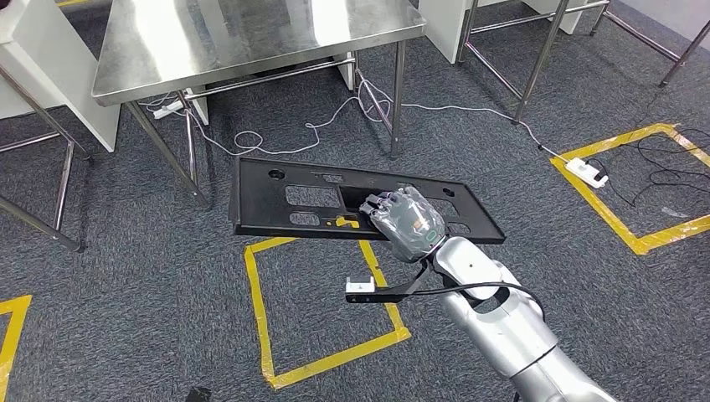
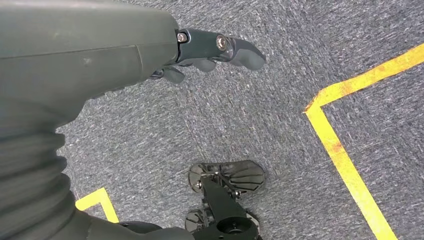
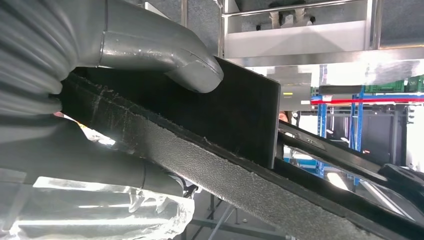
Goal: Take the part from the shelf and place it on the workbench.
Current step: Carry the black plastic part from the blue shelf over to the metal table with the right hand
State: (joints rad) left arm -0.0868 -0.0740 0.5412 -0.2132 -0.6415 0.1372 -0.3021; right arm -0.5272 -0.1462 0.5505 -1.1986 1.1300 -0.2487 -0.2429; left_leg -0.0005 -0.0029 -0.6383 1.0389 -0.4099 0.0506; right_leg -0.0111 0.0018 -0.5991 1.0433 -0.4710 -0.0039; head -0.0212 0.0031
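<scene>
A long flat black part [image 1: 285, 201] with cut-out holes hangs level above the carpet, in front of the steel workbench [image 1: 251, 42]. My right hand [image 1: 406, 219] grips its near right edge. In the right wrist view the thumb [image 3: 165, 55] presses on the black part [image 3: 235, 115] and the fingers [image 3: 90, 165] lie under it. My left hand [image 2: 200, 55] hangs over the grey carpet with its fingers loosely out, holding nothing.
Yellow tape squares [image 1: 322, 301] mark the carpet below the part. White cables [image 1: 335, 117] and a power strip [image 1: 586, 172] lie near the workbench legs. A second table frame [image 1: 536, 50] stands at the back right.
</scene>
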